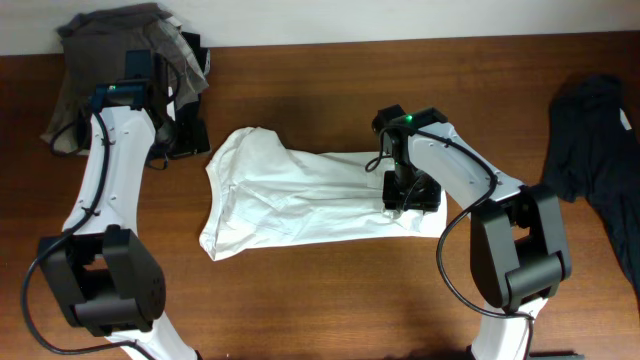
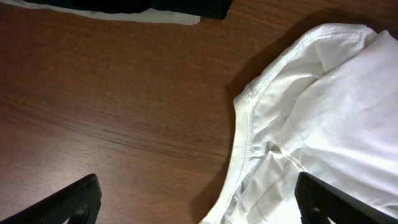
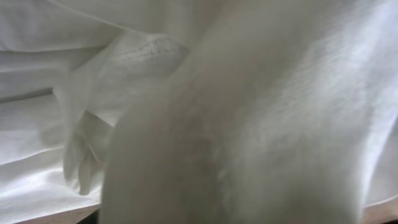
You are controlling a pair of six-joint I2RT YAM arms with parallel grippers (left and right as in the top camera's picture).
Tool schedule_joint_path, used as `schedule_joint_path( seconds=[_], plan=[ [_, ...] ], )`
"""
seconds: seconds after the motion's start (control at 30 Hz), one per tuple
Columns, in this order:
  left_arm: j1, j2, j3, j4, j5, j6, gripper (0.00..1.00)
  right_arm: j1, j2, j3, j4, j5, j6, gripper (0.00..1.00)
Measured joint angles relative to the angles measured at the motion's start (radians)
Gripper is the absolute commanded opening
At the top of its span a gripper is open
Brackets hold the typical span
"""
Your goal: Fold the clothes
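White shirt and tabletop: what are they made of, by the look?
Crumpled white shirt: thin matte fabric, likely cotton knit; soft wrinkles, and a stitched edge in the left wrist view. Brown tabletop: wood or wood-look laminate, satin finish; grain lines, faint sheen.

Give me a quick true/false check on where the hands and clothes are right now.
1. The white garment lies spread near the middle of the table. True.
2. The left hand grips the white garment. False: it is open over the table, beside the garment's edge.
3. The right hand is at the white garment's right end. True.
4. The dark garment lies under the white one. False: it lies apart, at the right edge of the overhead view.
5. The grey garment is neatly folded. False: it is a crumpled heap at the overhead view's top left.
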Motion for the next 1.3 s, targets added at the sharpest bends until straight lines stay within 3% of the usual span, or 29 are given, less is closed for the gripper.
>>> schedule_joint_path(
  seconds=[0.13,0.2,0.23,0.3,0.53,0.73,0.93,1.0,1.03,1.13,1.2,1.3],
  plan=[
    [0.0,0.0,0.0,0.0,0.0,0.0,0.99,0.0,0.0,-0.012,0.021,0.0,0.001,0.46],
    [0.0,0.0,0.0,0.0,0.0,0.0,0.99,0.0,0.0,-0.037,0.05,0.0,0.002,0.31],
    [0.0,0.0,0.0,0.0,0.0,0.0,0.99,0.0,0.0,-0.042,0.055,-0.001,0.004,0.16],
    [0.0,0.0,0.0,-0.001,0.0,0.0,0.99,0.0,0.0,-0.072,0.076,-0.001,0.008,0.04],
    [0.0,0.0,0.0,0.0,0.0,0.0,0.99,0.0,0.0,-0.082,0.051,-0.001,0.042,0.04],
    [0.0,0.0,0.0,0.001,0.0,0.0,0.99,0.003,0.0,-0.011,-0.105,-0.019,0.047,0.04],
    [0.0,0.0,0.0,0.005,0.0,0.0,0.99,0.058,0.0,0.032,-0.139,-0.127,-0.029,0.05],
    [0.0,0.0,0.0,0.005,0.0,0.0,0.99,0.102,0.0,0.032,-0.137,-0.153,-0.046,0.16],
    [0.0,0.0,0.0,0.005,0.0,0.0,0.99,0.126,0.0,0.032,-0.13,-0.159,-0.054,0.29],
    [0.0,0.0,0.0,0.005,0.0,0.0,0.99,0.203,0.0,0.032,-0.096,-0.174,-0.063,0.56],
    [0.0,0.0,0.0,0.005,0.0,0.0,0.99,0.246,0.0,0.033,-0.085,-0.173,-0.064,0.55],
    [0.0,0.0,0.0,0.005,0.0,0.0,0.99,0.288,0.0,0.035,-0.094,-0.167,-0.05,0.42]
  ],
)
